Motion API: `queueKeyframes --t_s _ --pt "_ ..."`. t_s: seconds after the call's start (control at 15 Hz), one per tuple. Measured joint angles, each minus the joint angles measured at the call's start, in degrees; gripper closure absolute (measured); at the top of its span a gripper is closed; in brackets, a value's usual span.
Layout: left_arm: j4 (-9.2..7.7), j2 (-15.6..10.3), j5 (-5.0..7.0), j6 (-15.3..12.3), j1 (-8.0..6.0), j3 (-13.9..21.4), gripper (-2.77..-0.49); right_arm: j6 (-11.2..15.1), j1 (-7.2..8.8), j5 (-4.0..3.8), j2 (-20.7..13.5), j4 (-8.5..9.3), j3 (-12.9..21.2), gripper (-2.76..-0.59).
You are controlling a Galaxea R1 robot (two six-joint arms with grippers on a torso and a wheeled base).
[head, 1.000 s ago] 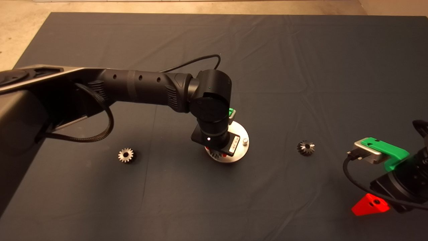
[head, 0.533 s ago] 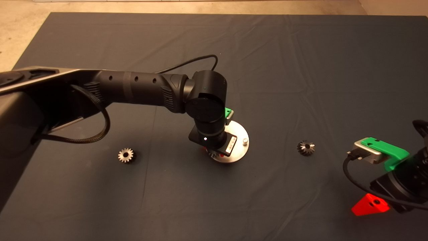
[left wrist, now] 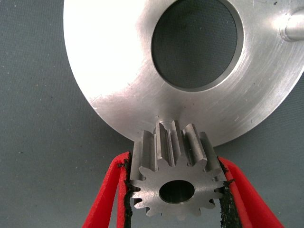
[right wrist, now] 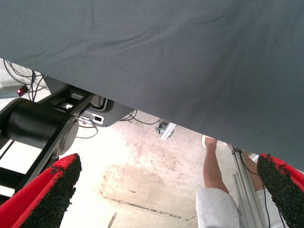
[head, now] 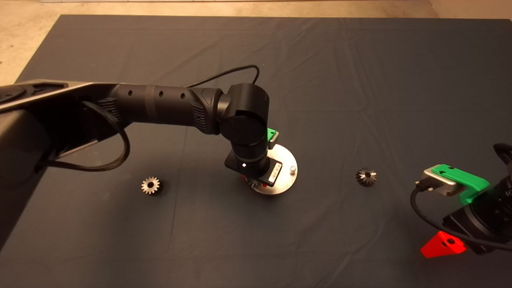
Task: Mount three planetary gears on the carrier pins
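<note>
My left gripper [left wrist: 174, 166] is shut on one planetary gear [left wrist: 176, 192], a small silvery toothed gear with a centre bore. The gear hangs over the near-left rim of the round silver disc [left wrist: 118, 71]. One of the carrier pins [left wrist: 294, 27] stands at the disc's right side, also seen as a short stud [head: 293, 169] in the head view. The left wrist hides the other pins there. A second gear [head: 151, 185] lies on the mat left of the disc [head: 285, 180]. A third gear [head: 365, 176] lies to its right. My right gripper [right wrist: 168, 161] waits open at the lower right.
The dark mat [head: 256, 248] covers the table, and bare floor shows beyond its far and left edges. The left arm [head: 160, 106] stretches in from the left above the mat. Past the mat edge, the right wrist view shows floor, cables and a person's leg [right wrist: 214, 166].
The left wrist has shifted a little to the left and back over the disc, still holding the gear. The loose gears and the right arm have not moved.
</note>
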Motion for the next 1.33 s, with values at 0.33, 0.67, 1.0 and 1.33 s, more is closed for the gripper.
queueKeyframes --t_s 0.33,0.67,1.0,1.33 --pt "-0.04 2.5 1.24 0.0 0.04 -1.4 -0.89 0.0 0.00 0.00 0.0 -0.02 0.0 -2.75" --pt "-0.15 3.2 0.83 0.0 0.04 -2.1 -0.92 0.0 0.00 0.00 0.0 0.01 0.0 -2.75" --pt "-0.15 3.1 0.55 0.0 0.33 -2.4 -1.04 0.0 0.00 0.02 0.0 -0.01 0.0 -2.75" --pt "-0.20 2.4 0.22 0.0 0.33 -2.3 -1.23 0.0 0.00 0.02 0.0 0.01 0.0 -2.75"
